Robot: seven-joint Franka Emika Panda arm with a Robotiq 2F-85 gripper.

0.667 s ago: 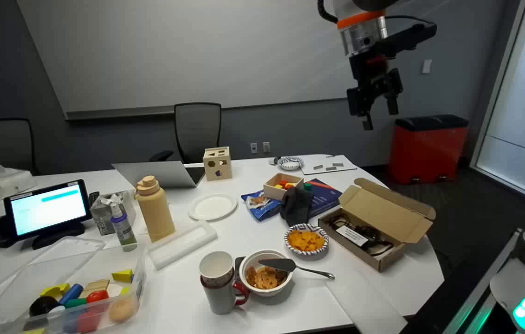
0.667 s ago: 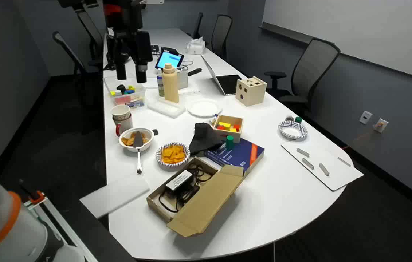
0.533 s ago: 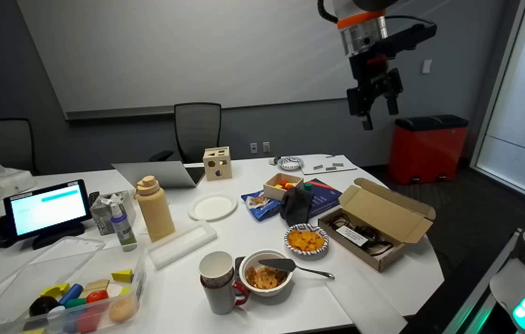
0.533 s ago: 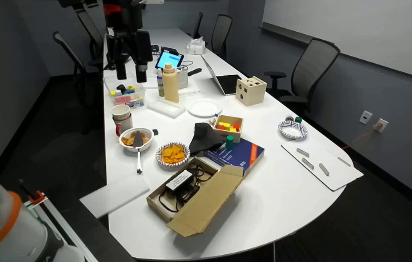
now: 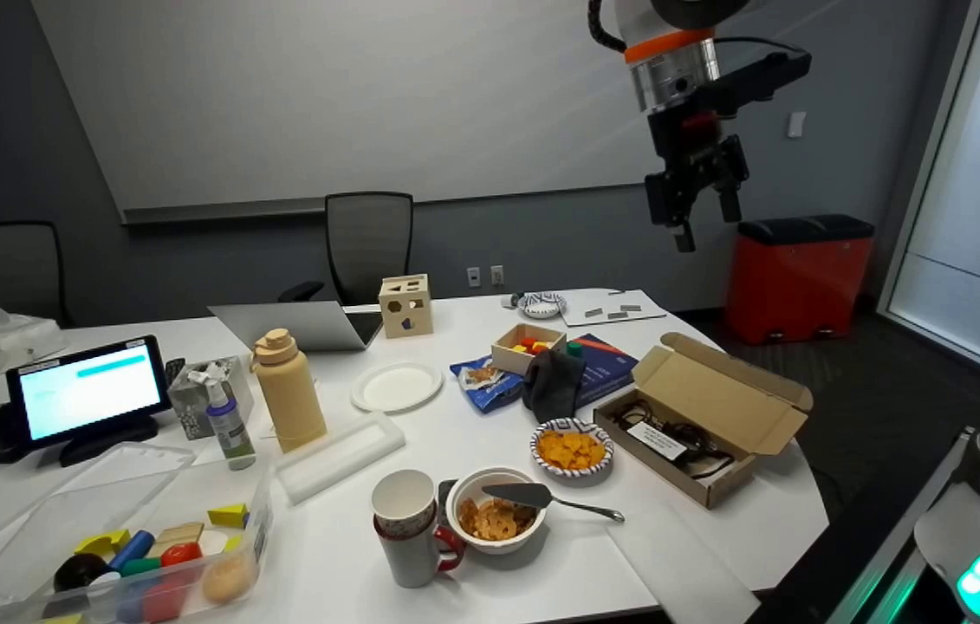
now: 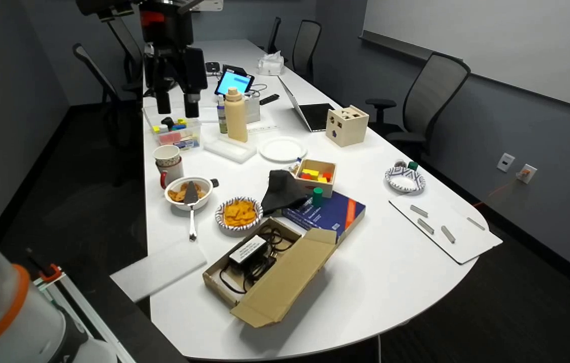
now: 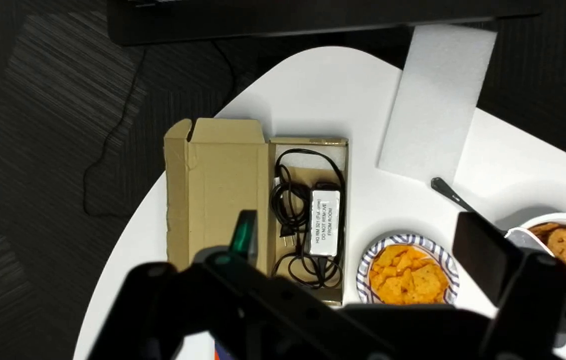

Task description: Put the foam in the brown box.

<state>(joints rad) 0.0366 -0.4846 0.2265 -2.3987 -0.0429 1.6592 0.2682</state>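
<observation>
The foam, a flat white slab (image 5: 684, 555), lies at the table's near edge and overhangs it. It also shows in an exterior view (image 6: 161, 269) and at the upper right of the wrist view (image 7: 438, 100). The brown box (image 5: 715, 386) stands open with its flap folded outward; its flap also shows in an exterior view (image 6: 290, 280) and in the wrist view (image 7: 225, 195). Inside lie a black power adapter (image 7: 325, 222), coiled cables and a whitish piece at one end. My gripper (image 5: 707, 224) is open and empty, high above the table; its fingers (image 7: 485, 255) spread wide in the wrist view.
A bowl of orange chips (image 5: 572, 449) stands beside the box. A bowl of cookies (image 5: 498, 520) with a spatula (image 5: 528, 495) across it and stacked cups (image 5: 407, 529) are close to the foam. Another white foam-like piece (image 5: 342, 455) lies by the tan bottle (image 5: 290, 394).
My gripper has come down slightly and shifted a little to the left in both exterior views. It stays open. Nothing on the table has moved.
</observation>
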